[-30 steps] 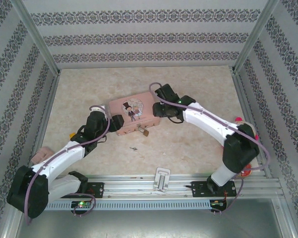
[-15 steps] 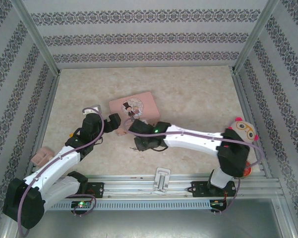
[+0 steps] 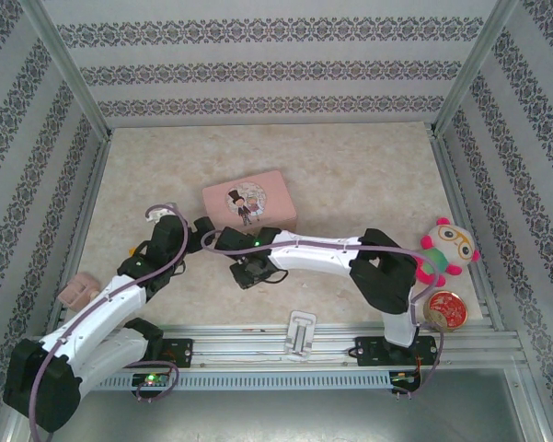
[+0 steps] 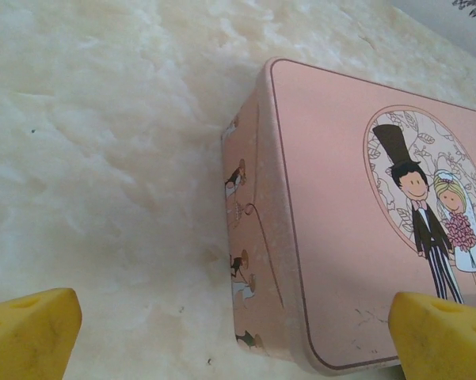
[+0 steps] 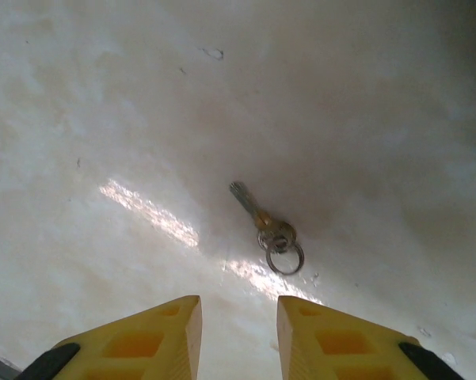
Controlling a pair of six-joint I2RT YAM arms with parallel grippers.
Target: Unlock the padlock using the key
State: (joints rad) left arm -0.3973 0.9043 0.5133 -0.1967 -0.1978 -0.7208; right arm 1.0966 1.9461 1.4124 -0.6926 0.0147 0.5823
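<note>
Right claw [image 5: 238, 309]: down low over the worktop [image 5: 103, 119], yellow fingers drawn in to a narrow gap, and nothing in that gap!
Key [image 5: 263, 226]: flat on the worktop just ahead of the right claw's fingertips, untouched. The blade points up-left in the wrist view and a small ring hangs off its near end.
Right arm: from above it's stretched leftward across the near part of the worktop, claw [image 3: 242, 273] just in front of the pink tin [image 3: 248, 198].
Left claw [image 4: 236, 336]: spread as wide as it goes and gripping nothing, one yellow tip in each lower corner of the wrist view.
Pink tin, left wrist view [image 4: 356, 206]: lid shut, with its cartoon couple in a round frame. The near-left corner sits between the spread fingers, not touching them.
Left claw from above [image 3: 202, 226]: right beside the tin's near-left corner.
Off to the right: a plush toy [image 3: 446, 247] by the wall, a round red-rimmed dish [image 3: 444, 310] in front of it.
Near rail: a white bracket [image 3: 302, 331].
</note>
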